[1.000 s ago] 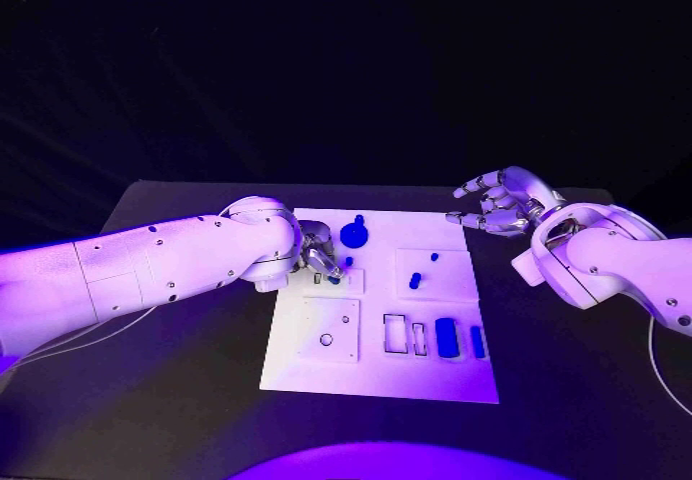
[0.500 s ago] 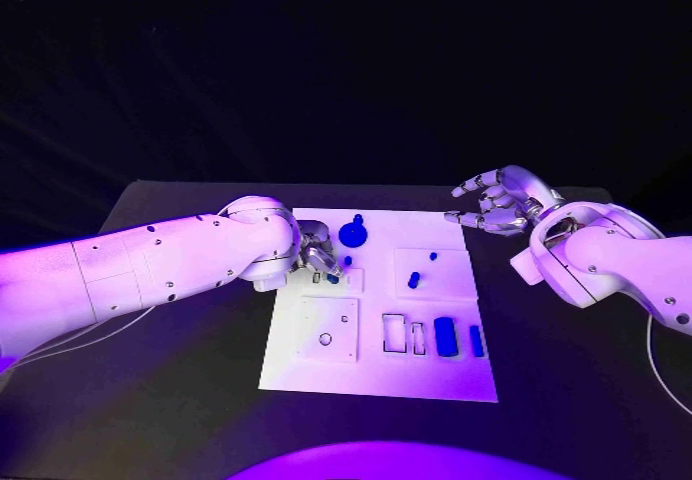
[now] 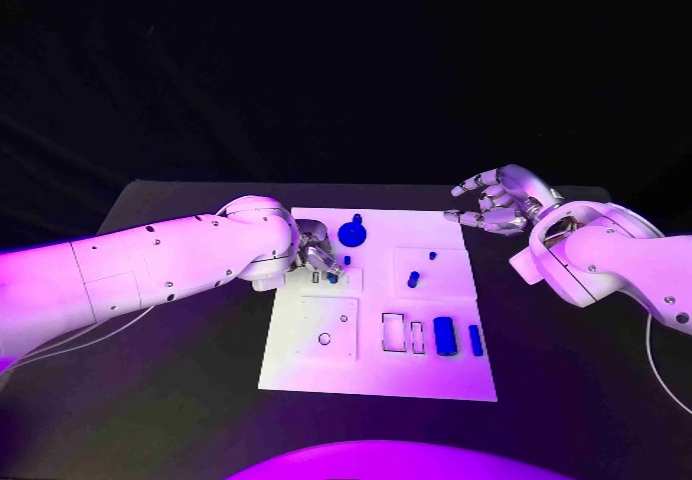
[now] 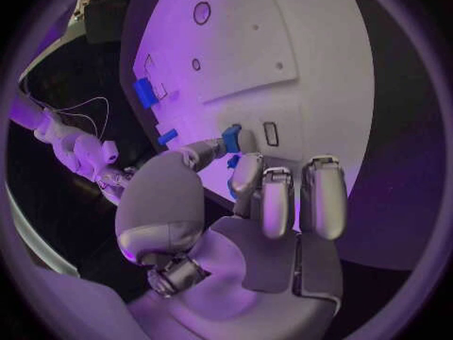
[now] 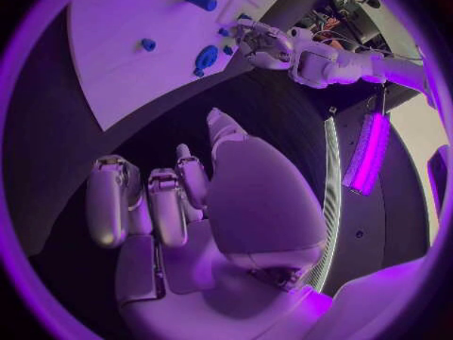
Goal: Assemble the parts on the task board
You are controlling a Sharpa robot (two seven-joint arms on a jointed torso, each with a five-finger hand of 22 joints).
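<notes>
The left hand (image 3: 320, 258) rests at the white board's (image 3: 378, 375) left edge, pinching a small blue piece (image 4: 231, 138) between thumb and fingertip just above the board's surface; the right hand (image 3: 495, 203) hangs over the black table (image 3: 173, 410) off the board's far right corner, fingers curled loosely and apart, holding nothing; other blue pieces (image 3: 444, 336) lie on the board.

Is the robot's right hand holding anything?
No. The right hand hovers off the task board's far corner, fingers curled loosely apart, nothing in them.
</notes>
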